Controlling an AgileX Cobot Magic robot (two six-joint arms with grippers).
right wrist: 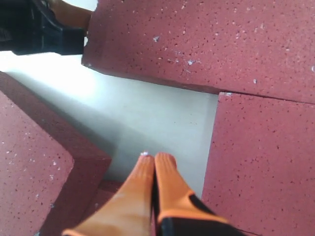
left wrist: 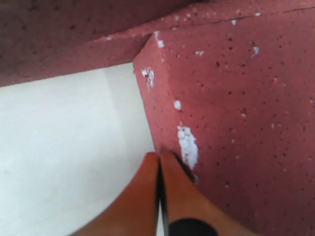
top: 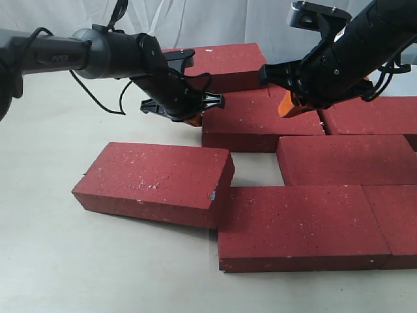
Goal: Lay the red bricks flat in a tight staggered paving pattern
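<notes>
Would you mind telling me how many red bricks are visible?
7 red bricks: one at back, two middle, one below, two front, one askew left; others may be hidden.

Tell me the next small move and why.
Probably press the left gripper, fingers shut, against the left end of the left middle-row brick and nudge it rightward. That brick seemingly still has a narrow gap to its right neighbour, which the push would close.
</notes>
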